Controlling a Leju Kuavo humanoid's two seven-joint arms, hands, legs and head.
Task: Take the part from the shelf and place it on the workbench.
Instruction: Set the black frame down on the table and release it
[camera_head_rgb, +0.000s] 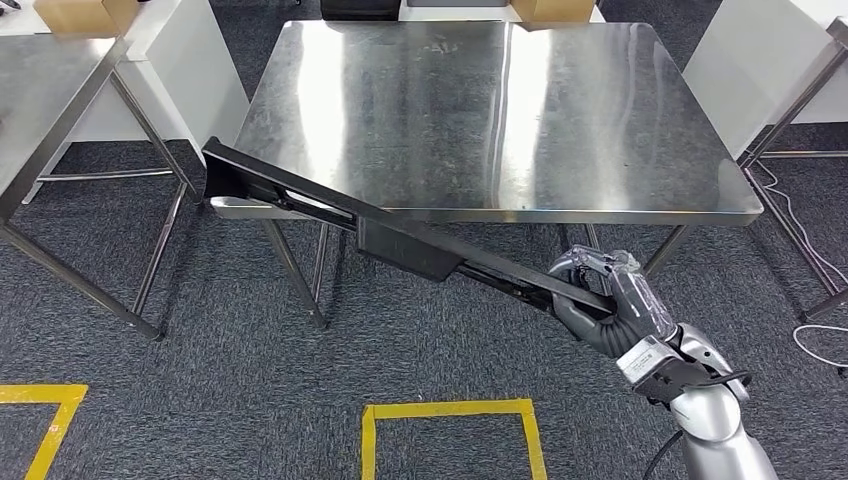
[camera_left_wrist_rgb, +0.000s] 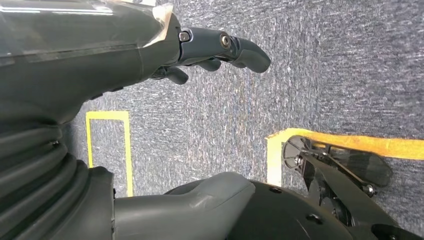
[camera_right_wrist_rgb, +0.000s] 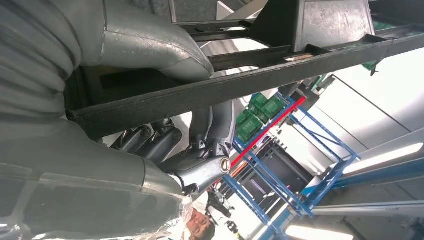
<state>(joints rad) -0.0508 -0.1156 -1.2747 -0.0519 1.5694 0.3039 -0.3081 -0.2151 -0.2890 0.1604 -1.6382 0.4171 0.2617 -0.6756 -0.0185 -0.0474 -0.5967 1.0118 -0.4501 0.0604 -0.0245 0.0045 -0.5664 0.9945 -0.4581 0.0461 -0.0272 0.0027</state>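
The part (camera_head_rgb: 390, 232) is a long black plastic frame with a boxy block near its middle. My right hand (camera_head_rgb: 605, 305) grips its near end, below and in front of the steel workbench (camera_head_rgb: 620, 150). The frame slants up and leftward, and its far end (camera_head_rgb: 225, 170) reaches the workbench's front left corner. Whether it touches the table edge I cannot tell. Up close in the right wrist view, the thumb and fingers (camera_right_wrist_rgb: 200, 165) wrap around the black bar (camera_right_wrist_rgb: 260, 75). My left hand (camera_left_wrist_rgb: 150, 45) hangs over the carpet, fingers loosely extended and holding nothing.
A second steel table (camera_head_rgb: 50, 110) stands at the left and another table's legs (camera_head_rgb: 800, 110) at the right. Yellow tape squares (camera_head_rgb: 450, 415) mark the grey carpet. Cardboard boxes (camera_head_rgb: 85, 15) sit at the back. Blue shelving (camera_right_wrist_rgb: 280, 170) appears in the right wrist view.
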